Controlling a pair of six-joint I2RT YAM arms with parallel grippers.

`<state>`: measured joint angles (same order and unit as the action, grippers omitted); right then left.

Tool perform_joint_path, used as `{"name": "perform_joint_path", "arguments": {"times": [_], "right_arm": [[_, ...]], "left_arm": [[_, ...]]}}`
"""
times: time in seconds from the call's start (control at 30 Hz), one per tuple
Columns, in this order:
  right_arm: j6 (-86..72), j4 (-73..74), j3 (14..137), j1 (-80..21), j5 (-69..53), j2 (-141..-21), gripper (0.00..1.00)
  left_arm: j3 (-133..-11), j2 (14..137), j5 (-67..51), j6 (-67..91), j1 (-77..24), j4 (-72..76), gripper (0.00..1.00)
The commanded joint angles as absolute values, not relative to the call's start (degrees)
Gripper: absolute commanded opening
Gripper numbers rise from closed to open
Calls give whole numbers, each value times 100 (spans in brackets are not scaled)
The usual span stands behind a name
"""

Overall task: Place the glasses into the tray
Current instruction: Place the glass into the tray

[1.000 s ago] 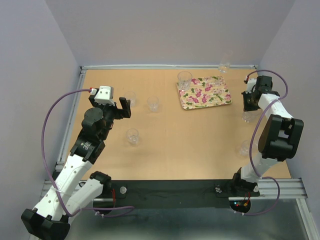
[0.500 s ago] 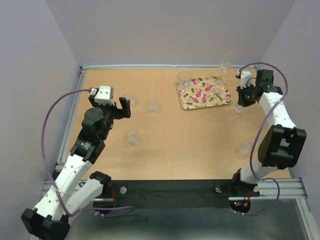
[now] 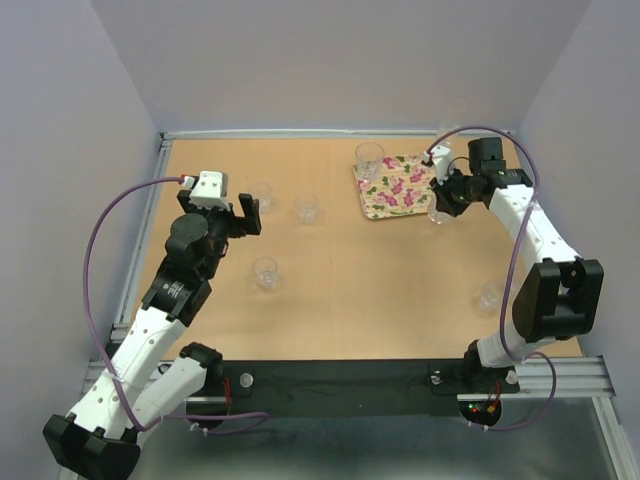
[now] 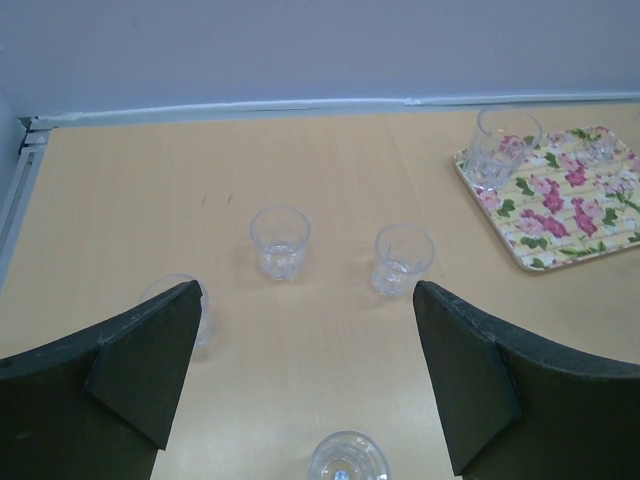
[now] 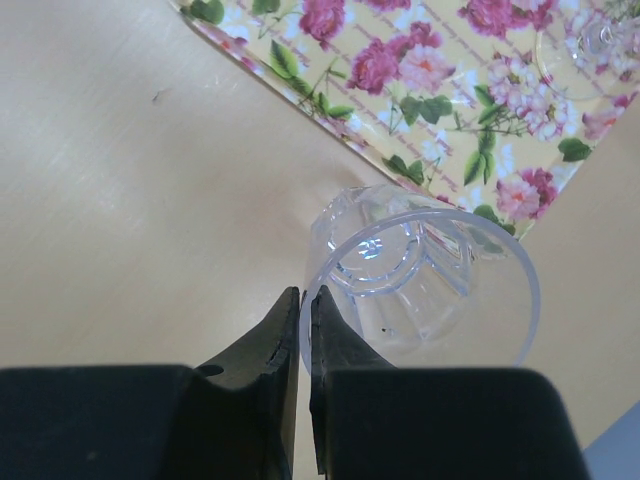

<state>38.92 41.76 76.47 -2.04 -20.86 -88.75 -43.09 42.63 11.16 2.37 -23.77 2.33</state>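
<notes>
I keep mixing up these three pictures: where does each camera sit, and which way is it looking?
Top external: fixed above and behind the arms, looking down on the table; both arms show.
Left wrist: on the left arm, looking forward over loose glasses; the open left gripper frames the view.
Right wrist: on the right arm, looking down; the right gripper pinches the rim of a glass.
Shared: all three show the flowered tray.

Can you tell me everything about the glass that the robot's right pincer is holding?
The glass is a small, clear tumbler with a round rim and ribbed sides. It looks empty and upright. The right pincer is shut on its rim, one finger inside and one outside. The glass is at the edge of the flowered tray. I can't tell whether it touches the table.
</notes>
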Motion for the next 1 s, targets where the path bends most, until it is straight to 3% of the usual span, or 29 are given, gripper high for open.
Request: {"name": "perform_joint_path", "arguments": {"times": [0.0,0.97], "right_arm": [[4306,4131,8138,-351,-2355,-8842,0],[4966,4289,9219,-958,-2285,-9931,1]], "left_arm": [[-4236,4245,1274,132,-2364,501,99],[-4210,4351,1450,62,-2355,510,99]]}}
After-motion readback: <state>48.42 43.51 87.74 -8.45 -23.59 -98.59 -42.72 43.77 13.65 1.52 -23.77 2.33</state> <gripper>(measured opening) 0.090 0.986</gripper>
